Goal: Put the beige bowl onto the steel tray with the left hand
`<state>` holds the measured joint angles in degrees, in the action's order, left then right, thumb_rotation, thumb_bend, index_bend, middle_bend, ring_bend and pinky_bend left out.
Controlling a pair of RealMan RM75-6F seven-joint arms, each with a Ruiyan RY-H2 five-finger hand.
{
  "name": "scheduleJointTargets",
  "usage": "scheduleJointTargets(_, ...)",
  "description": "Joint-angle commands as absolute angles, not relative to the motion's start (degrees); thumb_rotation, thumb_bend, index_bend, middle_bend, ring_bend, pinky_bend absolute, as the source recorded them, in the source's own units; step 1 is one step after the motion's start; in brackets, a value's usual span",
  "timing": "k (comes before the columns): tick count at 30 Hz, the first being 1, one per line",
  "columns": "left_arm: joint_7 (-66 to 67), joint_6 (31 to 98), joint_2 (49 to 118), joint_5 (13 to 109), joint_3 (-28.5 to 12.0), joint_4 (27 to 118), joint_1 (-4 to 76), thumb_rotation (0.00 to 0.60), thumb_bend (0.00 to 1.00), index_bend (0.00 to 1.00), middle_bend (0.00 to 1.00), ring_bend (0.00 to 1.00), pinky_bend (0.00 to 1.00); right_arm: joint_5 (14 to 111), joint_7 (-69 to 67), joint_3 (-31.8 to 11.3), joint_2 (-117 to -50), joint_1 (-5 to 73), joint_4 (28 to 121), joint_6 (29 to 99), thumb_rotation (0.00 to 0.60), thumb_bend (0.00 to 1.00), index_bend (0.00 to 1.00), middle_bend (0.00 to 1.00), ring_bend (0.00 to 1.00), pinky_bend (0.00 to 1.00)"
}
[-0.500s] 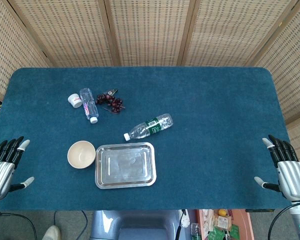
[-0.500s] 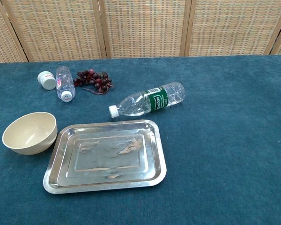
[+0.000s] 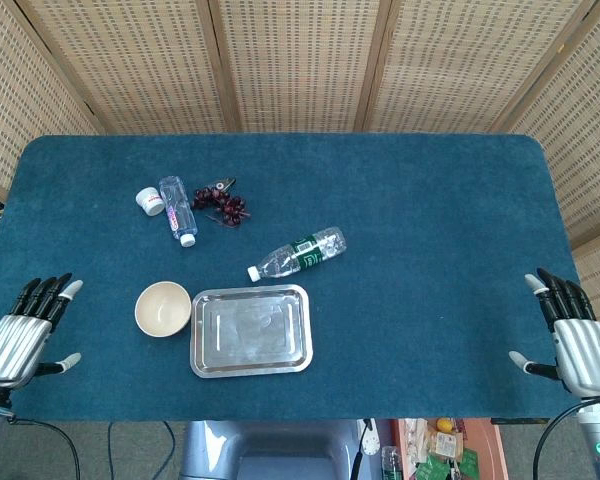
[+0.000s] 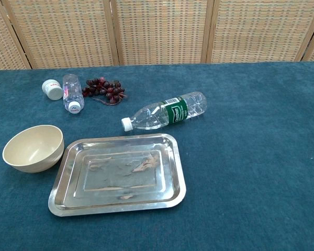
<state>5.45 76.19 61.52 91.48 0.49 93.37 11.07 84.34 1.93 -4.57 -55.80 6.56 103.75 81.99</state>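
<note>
The beige bowl (image 3: 163, 309) (image 4: 33, 148) stands upright and empty on the blue table, just left of the steel tray (image 3: 251, 330) (image 4: 118, 173), which is bare. My left hand (image 3: 25, 334) hovers at the table's front left edge, left of the bowl and apart from it, fingers spread and holding nothing. At the front right edge, my right hand (image 3: 573, 342) is also spread and holding nothing. Neither hand shows in the chest view.
A clear bottle with a green label (image 3: 298, 253) (image 4: 164, 111) lies behind the tray. Further back left are a small clear bottle (image 3: 178, 210) (image 4: 71, 92), a white jar (image 3: 151, 201) (image 4: 53, 89) and dark grapes (image 3: 221, 203) (image 4: 103, 89). Woven screens stand behind the table.
My left hand has moved a little to the right, toward the bowl. The right hand and the objects have stayed put.
</note>
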Motion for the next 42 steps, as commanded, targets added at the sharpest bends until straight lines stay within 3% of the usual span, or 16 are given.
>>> scheduleJointTargets(1, -0.12, 70.40, 63.47, 94.87, 1.27, 86.77, 15.98, 0.600, 0.00, 0.01, 0.00, 0.00, 0.00, 83.03, 3.46, -4.95, -56.49, 7.02, 103.78, 81.17, 0.600, 0.00, 0.00, 0.00, 0.00, 0.00)
scheduleJointTargets(10, -7.94, 65.76, 68.18, 99.86, 2.93, 75.97, 22.23, 0.600, 0.08, 0.27, 0.00, 0.00, 0.00, 80.03, 8.19, -5.40, -58.58, 7.96, 103.68, 79.53, 0.600, 0.00, 0.00, 0.00, 0.00, 0.00)
scheduleJointTargets(27, -13.71, 63.26, 79.63, 100.93, 4.57, 63.21, 27.64, 0.600, 0.22, 0.45, 0.00, 0.00, 0.00, 76.83, 9.08, -5.96, -59.44, 8.86, 102.50, 77.55, 0.600, 0.00, 0.00, 0.00, 0.00, 0.00)
scheduleJointTargets(34, -13.81, 63.11, 81.36, 99.93, 4.72, 61.39, 28.59, 0.600, 0.39, 0.51, 0.00, 0.00, 0.00, 76.21, 8.76, -6.11, -59.41, 9.11, 102.20, 77.07, 0.600, 0.00, 0.00, 0.00, 0.00, 0.00)
scheduleJointTargets(42, -13.96, 64.14, 81.45, 99.57, 5.21, 61.50, 29.08, 0.600, 0.41, 0.59, 0.00, 0.00, 0.00, 75.91, 8.93, -6.06, -59.58, 9.32, 101.99, 76.74, 0.600, 0.00, 0.00, 0.00, 0.00, 0.00)
